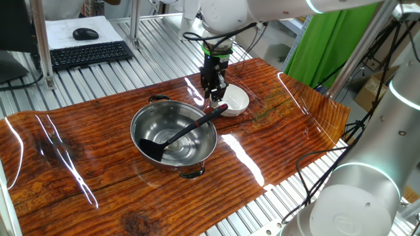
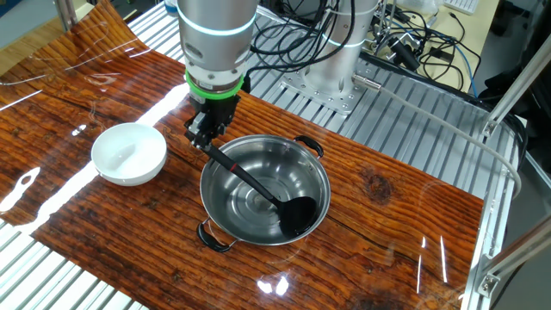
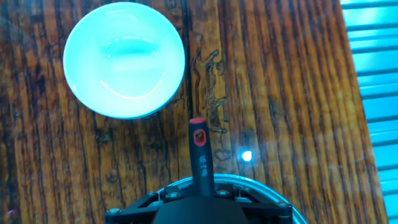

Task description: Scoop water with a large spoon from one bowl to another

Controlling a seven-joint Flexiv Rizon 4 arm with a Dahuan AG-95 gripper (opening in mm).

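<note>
Hovering claw [image 2: 205, 136] just above ladle [image 2: 258, 189] handle, scoop in steel bowl [image 2: 317, 176].

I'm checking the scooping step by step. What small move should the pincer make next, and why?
Probably close on the ladle's handle: the pincer sits right at the handle's upper end, while the scoop rests inside the steel bowl.

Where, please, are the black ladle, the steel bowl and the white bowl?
black ladle [image 2: 300, 215]: other fixed view, on its scoop.
steel bowl [image 1: 146, 118]: one fixed view, on its inner wall.
white bowl [image 3: 124, 59]: hand view, on its inside.
</note>
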